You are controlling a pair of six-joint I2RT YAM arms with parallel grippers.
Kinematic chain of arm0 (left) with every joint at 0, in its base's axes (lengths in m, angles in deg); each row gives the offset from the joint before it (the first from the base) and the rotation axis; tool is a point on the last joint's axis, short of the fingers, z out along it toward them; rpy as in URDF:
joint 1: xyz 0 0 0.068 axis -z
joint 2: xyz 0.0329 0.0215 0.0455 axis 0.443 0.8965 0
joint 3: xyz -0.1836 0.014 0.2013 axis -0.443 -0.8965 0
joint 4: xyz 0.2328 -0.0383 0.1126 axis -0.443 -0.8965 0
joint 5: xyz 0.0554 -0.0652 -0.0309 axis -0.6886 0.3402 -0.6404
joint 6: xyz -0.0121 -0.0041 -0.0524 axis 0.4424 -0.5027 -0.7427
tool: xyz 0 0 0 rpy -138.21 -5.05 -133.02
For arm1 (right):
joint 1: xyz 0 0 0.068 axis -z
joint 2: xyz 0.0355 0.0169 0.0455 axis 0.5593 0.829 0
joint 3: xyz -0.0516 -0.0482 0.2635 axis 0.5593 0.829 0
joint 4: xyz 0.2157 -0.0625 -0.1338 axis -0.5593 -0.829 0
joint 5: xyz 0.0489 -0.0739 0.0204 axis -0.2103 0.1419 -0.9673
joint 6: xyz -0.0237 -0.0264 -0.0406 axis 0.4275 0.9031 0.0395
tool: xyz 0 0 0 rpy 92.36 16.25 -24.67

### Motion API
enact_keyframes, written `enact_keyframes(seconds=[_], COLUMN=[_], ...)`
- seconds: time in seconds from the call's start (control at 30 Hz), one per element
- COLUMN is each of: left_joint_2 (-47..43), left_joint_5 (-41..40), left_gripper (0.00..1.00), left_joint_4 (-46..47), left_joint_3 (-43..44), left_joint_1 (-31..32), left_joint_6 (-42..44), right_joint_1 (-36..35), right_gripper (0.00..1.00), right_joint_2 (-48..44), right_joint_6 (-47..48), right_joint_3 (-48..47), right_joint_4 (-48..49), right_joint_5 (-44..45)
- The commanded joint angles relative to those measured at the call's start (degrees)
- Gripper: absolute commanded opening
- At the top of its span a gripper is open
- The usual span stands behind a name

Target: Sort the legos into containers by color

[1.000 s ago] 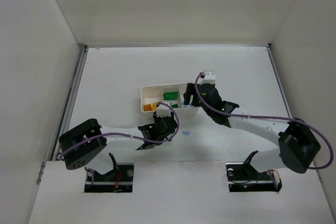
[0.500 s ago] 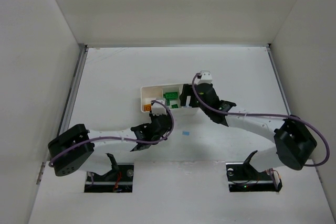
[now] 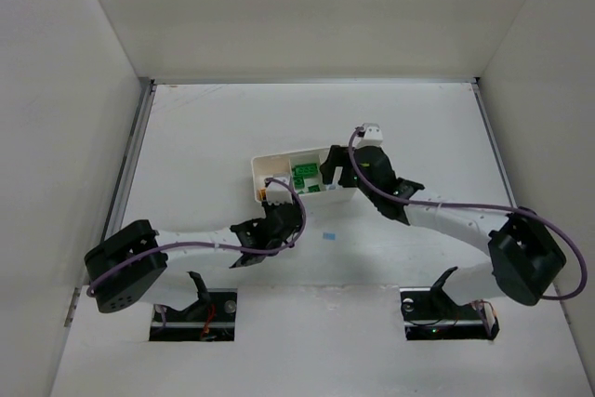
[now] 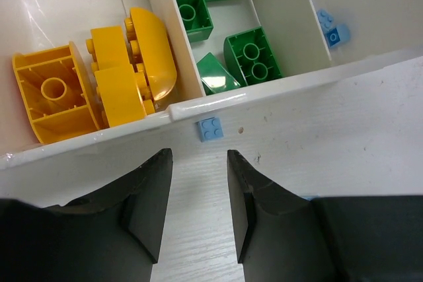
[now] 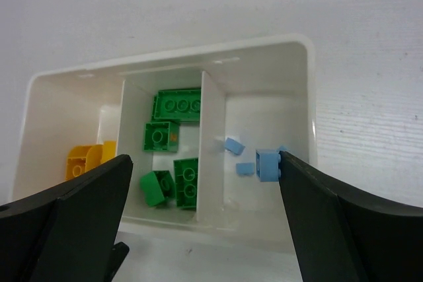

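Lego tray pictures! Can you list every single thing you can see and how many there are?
tray: one, white, middle of the table, three compartments.
yellow legos: about four, yellow-orange, left compartment.
green legos: four, green, middle compartment.
light blue legos: at least three, tiny, right compartment.
loose light blue legos: two, outside the tray, one by its near wall and one further out.
table: one, white, under everything.
left arm and right arm: two, white, purple cables.
left claw: one, black, open, empty, facing a loose lego.
right claw: one, black, open wide, over the tray.
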Motion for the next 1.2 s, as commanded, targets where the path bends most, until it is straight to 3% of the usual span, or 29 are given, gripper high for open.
enact_keyframes(seconds=[0.0, 0.17, 0.33, 0.5, 0.63, 0.8, 0.93, 1.0, 1.07, 1.17], left_joint_2=[-1.51, -1.85, -1.77, -2.47, -3.00, -3.61, -3.26, -2.65, -2.56, -2.65], left_joint_5=[-0.59, -0.59, -0.42, 0.55, 0.64, 2.39, 2.57, 2.83, 2.92, 2.92], left_gripper=[0.36, 0.36, 0.36, 0.36, 0.36, 0.36, 0.36, 0.36, 0.36, 0.36], left_joint_4=[1.47, 1.48, 2.27, 2.53, 3.41, 3.76, 3.85, 4.11, 4.11, 4.11], left_joint_3=[-0.33, -0.50, -0.51, -0.68, -0.94, -1.03, -0.95, -0.77, -0.77, -0.77], left_joint_1=[-0.61, -1.75, -4.12, -5.09, -5.27, -5.27, -5.36, -5.18, -4.92, -5.01], left_joint_6=[0.07, 0.95, 2.53, 3.85, 3.68, 3.42, 2.89, 3.06, 2.89, 2.54], right_joint_1=[0.40, 0.14, -1.09, -2.40, -3.11, -3.46, -3.81, -3.81, -4.86, -4.95], right_gripper=[0.95, 0.98, 0.97, 1.00, 1.00, 1.00, 1.00, 1.00, 1.00, 1.00], right_joint_2=[3.37, -3.66, 1.00, -6.82, 2.48, -5.58, 2.82, -0.21, -4.78, -3.59], right_joint_6=[-0.83, -0.91, -2.15, -2.50, -4.61, -4.34, -4.70, -4.44, -3.99, -3.03], right_joint_3=[0.85, 1.46, 2.61, 3.04, 3.50, 4.00, 4.03, 1.56, 2.60, 4.19], right_joint_4=[2.65, 2.82, 2.12, 1.41, 0.90, 2.72, 2.75, -0.95, 1.31, 3.00], right_joint_5=[-3.00, -1.43, -1.25, 0.59, -0.90, 1.64, -0.45, 0.40, 3.13, 3.15])
